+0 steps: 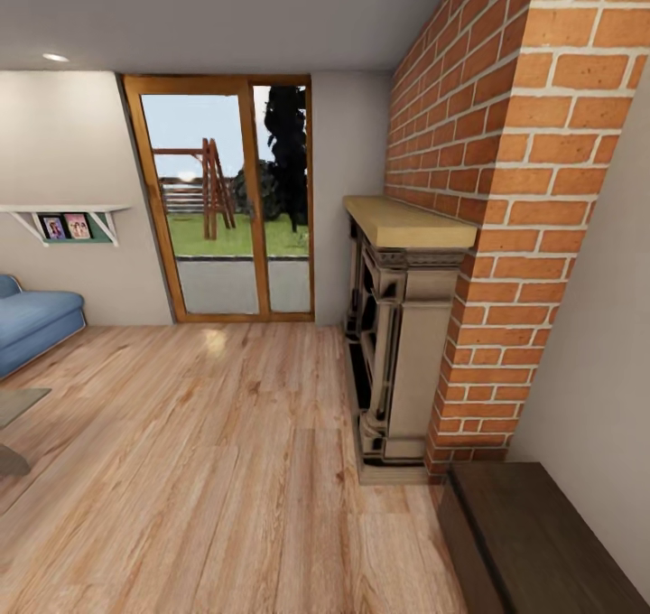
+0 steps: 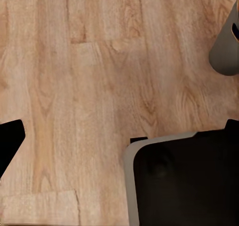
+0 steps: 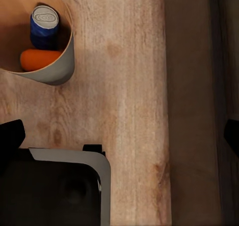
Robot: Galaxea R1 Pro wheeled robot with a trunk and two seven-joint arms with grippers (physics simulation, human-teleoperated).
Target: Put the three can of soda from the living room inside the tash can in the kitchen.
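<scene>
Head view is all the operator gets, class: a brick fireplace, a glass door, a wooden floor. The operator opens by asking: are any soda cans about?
Observer: Yes. The right wrist view shows a dark blue soda can standing upright inside a round, pale container on the floor.
Operator: Is it alone in there?
Observer: No. An orange soda can lies on its side beside it in the same container. I see no third can.
Operator: What is below the left arm?
Observer: The left wrist view shows the robot's dark base over the wooden floor planks.
</scene>
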